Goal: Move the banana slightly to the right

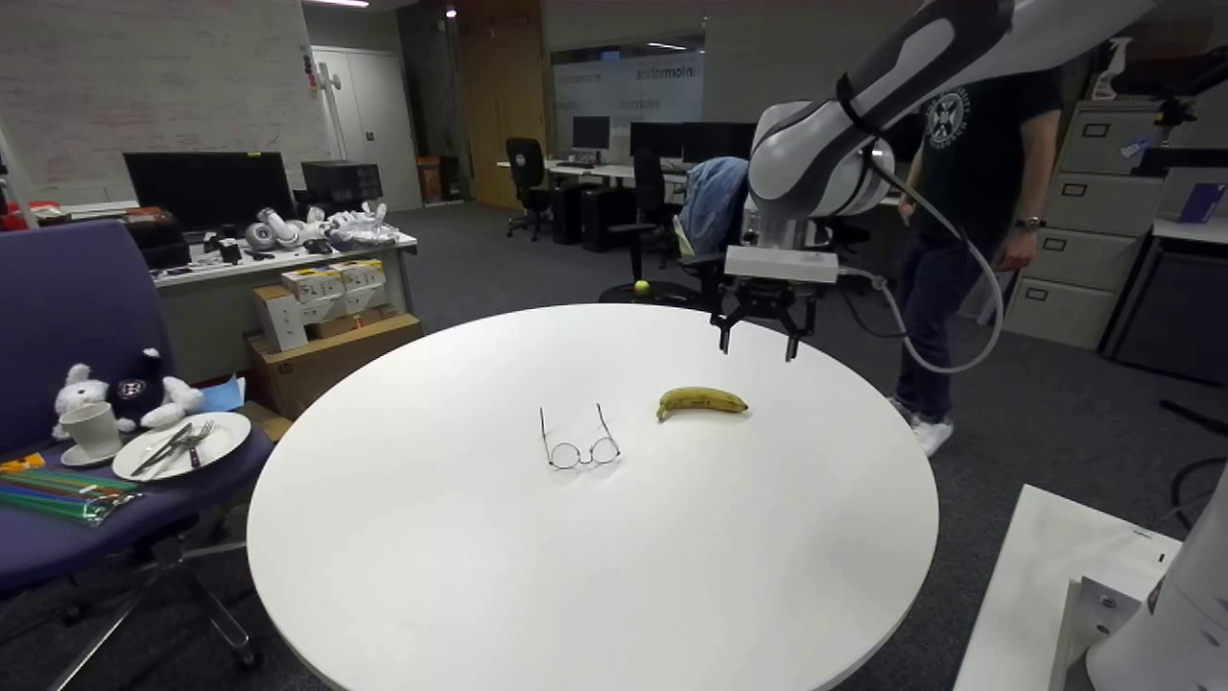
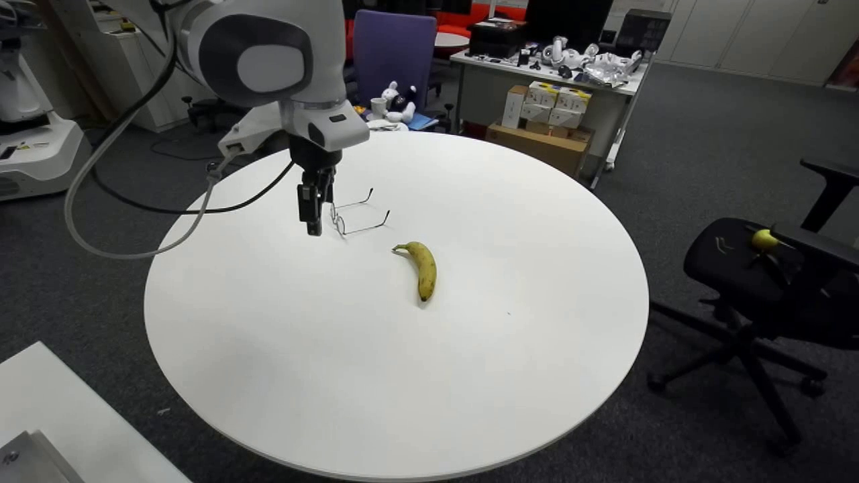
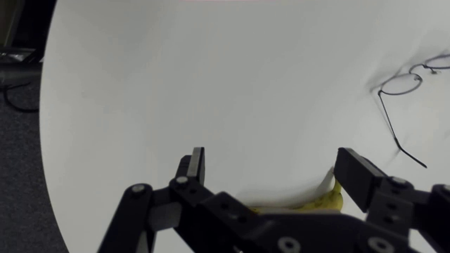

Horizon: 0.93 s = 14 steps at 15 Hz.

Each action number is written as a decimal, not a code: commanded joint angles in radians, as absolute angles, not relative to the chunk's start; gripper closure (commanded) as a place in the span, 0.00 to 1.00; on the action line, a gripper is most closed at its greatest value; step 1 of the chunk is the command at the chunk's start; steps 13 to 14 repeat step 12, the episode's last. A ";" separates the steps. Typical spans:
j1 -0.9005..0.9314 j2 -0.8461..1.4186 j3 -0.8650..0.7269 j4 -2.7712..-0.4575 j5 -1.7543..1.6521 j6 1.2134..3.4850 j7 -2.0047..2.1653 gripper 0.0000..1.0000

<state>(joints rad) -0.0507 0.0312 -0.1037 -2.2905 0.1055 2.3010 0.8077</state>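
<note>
Your gripper [image 1: 758,352]: jaws wide apart, nothing held. Banana [image 2: 426,270] on tbl [image 2: 376,376], nr glasses [image 1: 584,463]. Prob light, bit soft, skin maybe slippy, bruises easy. You shd pinch across middle, gently.

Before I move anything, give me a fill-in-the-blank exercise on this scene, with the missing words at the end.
1. The main colour of the banana is ____.
2. In both exterior views, the eyeglasses lie on the picture's ____ side of the banana.
3. The gripper holds nothing, and its jaws stand ____.
4. The table under the banana has a top coloured ____.

Missing words: yellow; left; open; white.
</note>
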 commanded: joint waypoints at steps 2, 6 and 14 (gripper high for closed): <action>-0.060 -0.043 -0.096 -2.344 -0.033 2.207 0.668 0.00; -0.058 -0.047 -0.090 -2.352 -0.172 2.175 0.569 0.00; -0.058 0.015 -0.091 -2.320 -0.158 2.199 0.594 0.00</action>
